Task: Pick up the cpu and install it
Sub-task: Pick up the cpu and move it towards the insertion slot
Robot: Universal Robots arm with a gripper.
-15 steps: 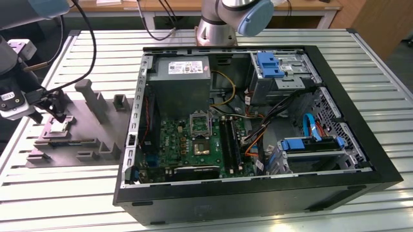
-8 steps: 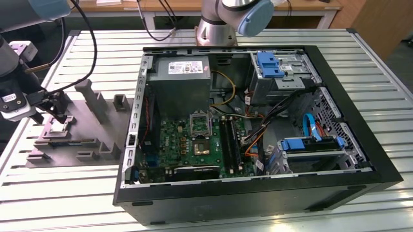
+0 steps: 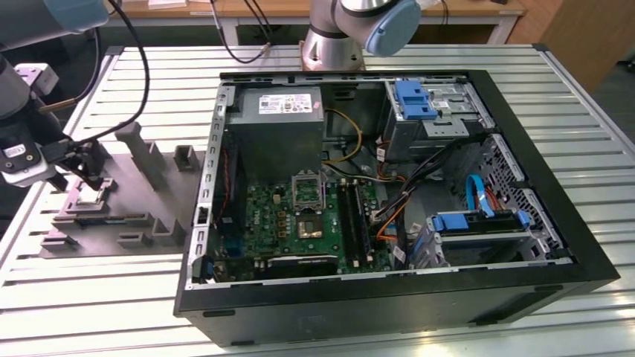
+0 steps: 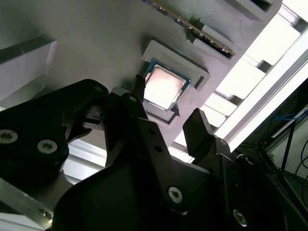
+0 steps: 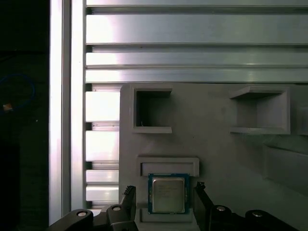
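At the exterior view's left, the gripper (image 3: 88,178) is hovering low over the grey tray (image 3: 109,238) — its fingers are standing open, one on each side of the cpu (image 5: 167,193), gripping nothing. The cpu is lying flat in a tray pocket. To the right, the open computer case (image 3: 536,223) is sitting on the slatted table (image 3: 595,111).
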